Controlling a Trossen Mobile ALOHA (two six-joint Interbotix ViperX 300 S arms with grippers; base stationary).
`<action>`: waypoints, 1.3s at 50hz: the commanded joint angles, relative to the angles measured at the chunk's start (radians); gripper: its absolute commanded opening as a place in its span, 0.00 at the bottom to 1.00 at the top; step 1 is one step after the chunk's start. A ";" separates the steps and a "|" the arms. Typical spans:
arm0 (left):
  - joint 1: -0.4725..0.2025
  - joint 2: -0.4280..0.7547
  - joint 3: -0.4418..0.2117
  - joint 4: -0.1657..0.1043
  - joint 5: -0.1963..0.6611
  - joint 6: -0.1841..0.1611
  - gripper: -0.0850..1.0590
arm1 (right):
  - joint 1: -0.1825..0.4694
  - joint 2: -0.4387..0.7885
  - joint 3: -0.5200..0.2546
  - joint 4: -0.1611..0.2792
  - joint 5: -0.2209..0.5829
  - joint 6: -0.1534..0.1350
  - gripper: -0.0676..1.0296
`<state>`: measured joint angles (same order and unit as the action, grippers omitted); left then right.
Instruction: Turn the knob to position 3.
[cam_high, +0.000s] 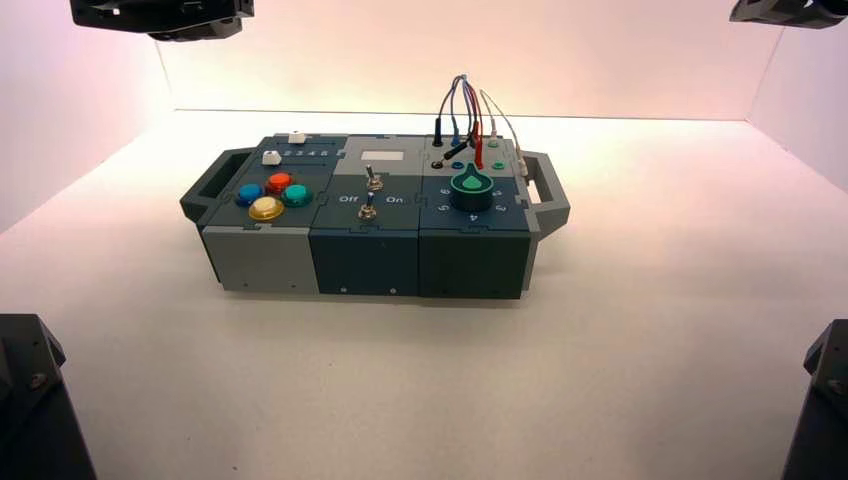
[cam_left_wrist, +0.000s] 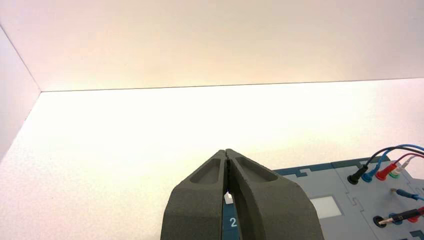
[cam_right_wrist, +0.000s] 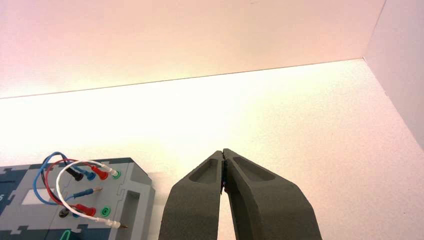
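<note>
while both arms sit parked clear of the box in the high view, the round dark teal knob with its bright green teardrop cap (cam_high: 471, 186) stands untouched on the dark blue right-hand module (cam_high: 473, 240). in the left wrist view, the left gripper (cam_left_wrist: 226, 153) is clenched on nothing above the box's far left edge. in the right wrist view, the right gripper (cam_right_wrist: 222, 152) is likewise clenched empty, beside the box's right end.

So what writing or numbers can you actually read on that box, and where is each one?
"Off" and "On": either side of the toggle switches on the box's middle section.
"2": white digit on a blue panel behind the left gripper, in the left wrist view.
Digits ringing the knob: too small to read surely.
Digits beside the white sliders: too small.
</note>
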<state>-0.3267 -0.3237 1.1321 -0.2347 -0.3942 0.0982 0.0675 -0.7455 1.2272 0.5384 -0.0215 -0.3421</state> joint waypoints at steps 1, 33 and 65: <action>-0.005 -0.015 -0.023 0.000 -0.008 -0.002 0.05 | 0.005 -0.002 -0.032 0.005 -0.005 0.000 0.04; -0.005 -0.031 -0.020 0.002 -0.005 -0.002 0.05 | 0.064 0.017 -0.063 -0.006 0.101 -0.011 0.04; -0.005 0.000 -0.026 0.000 -0.006 -0.002 0.05 | 0.225 0.141 -0.126 -0.049 0.209 -0.023 0.04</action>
<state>-0.3267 -0.3175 1.1321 -0.2347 -0.3942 0.0982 0.2669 -0.6197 1.1413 0.4955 0.1779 -0.3620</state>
